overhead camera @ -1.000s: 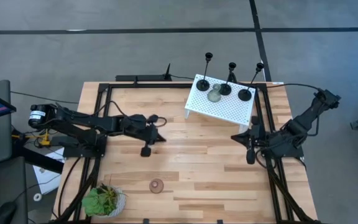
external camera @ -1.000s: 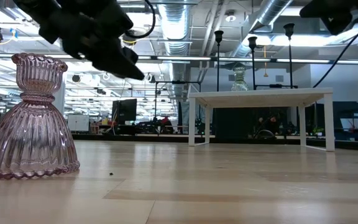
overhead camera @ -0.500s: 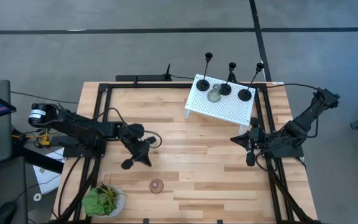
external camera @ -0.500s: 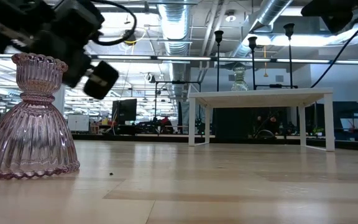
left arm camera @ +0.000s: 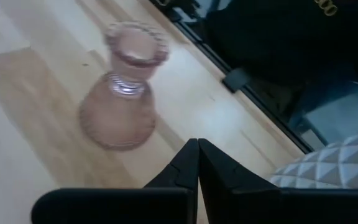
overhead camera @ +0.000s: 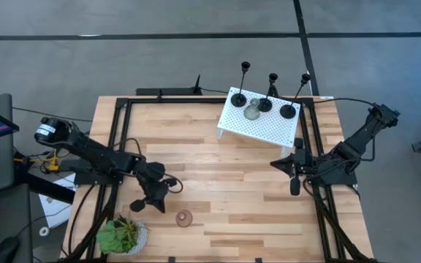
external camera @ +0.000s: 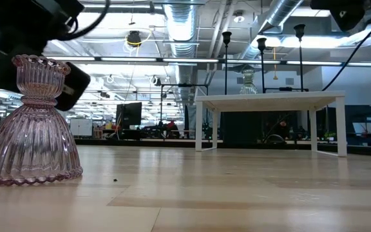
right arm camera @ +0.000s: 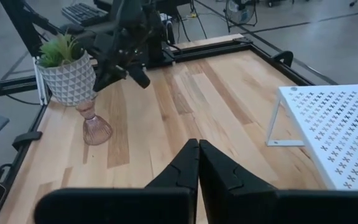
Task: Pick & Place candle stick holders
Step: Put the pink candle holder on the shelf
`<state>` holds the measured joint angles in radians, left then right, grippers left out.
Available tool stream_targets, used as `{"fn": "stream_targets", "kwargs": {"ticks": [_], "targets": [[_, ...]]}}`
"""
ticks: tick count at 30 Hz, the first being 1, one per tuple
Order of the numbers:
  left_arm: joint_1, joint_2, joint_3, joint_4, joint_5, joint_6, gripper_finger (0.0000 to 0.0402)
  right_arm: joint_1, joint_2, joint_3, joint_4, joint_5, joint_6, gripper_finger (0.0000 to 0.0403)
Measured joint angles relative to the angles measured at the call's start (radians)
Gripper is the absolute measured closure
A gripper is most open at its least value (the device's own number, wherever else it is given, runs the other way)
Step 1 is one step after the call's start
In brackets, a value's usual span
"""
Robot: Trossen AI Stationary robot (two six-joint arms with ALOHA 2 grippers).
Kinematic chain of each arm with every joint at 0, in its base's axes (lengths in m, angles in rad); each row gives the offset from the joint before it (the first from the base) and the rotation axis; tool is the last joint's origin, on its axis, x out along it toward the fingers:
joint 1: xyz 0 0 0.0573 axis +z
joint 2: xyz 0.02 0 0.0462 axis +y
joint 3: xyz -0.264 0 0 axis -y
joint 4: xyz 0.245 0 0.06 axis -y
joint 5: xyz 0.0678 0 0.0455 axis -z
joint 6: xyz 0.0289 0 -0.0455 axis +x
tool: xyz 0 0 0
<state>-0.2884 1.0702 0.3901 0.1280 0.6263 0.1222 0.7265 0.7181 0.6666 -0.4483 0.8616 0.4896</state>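
We see the tabletop [overhead camera: 218,183] evenly and brightly lit from above, with only soft, short shadows in the high view. In the low view, bright ceiling lights [external camera: 192,61] glare behind the scene, leaving the left arm [external camera: 24,32] a dark, smeared silhouette. The left wrist view is soft throughout: the pink glass holder [left arm camera: 124,87] is blurred. The right wrist view is sharper, its near fingers [right arm camera: 185,174] dark.

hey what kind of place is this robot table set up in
Most likely a large open lab or workshop. The low view shows exposed ceiling ducts and strip lights over rows of desks with a monitor behind the wooden table. The high view shows a bare concrete floor around it.
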Motion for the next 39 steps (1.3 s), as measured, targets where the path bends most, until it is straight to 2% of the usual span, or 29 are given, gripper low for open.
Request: {"fn": "stream_targets", "kwargs": {"ticks": [9, 13, 19, 25, 32, 35, 39], "targets": [[-0.059, 0.038, 0.000, 0.027, -0.033, 0.001, 0.0397, 0.000, 0.001, 0.000, 0.026, 0.000, -0.001, 0.0402], [-0.059, 0.128, 0.000, 0.144, 0.002, 0.001, 0.0397, 0.000, 0.001, 0.000, 0.026, 0.000, -0.001, 0.0402], [-0.058, 0.285, 0.002, 0.447, 0.055, -0.007, 0.0395, 0.000, 0.002, 0.000, 0.024, 0.000, -0.001, 0.0402], [-0.048, 0.401, 0.003, 0.690, 0.056, -0.166, 0.0397, 0.000, 0.001, 0.000, 0.023, 0.000, -0.002, 0.0402], [-0.052, 0.554, 0.042, 0.763, 0.048, -0.364, 0.0398, 0.000, 0.001, 0.000, 0.021, 0.002, -0.003, 0.0402], [-0.054, 0.607, 0.084, 0.806, 0.037, -0.390, 0.0398, 0.000, 0.001, 0.001, 0.011, 0.003, -0.003, 0.0402], [-0.046, 0.635, 0.125, 0.866, -0.041, -0.376, 0.0398, 0.000, 0.001, 0.001, 0.007, 0.003, -0.003, 0.0402]]}}
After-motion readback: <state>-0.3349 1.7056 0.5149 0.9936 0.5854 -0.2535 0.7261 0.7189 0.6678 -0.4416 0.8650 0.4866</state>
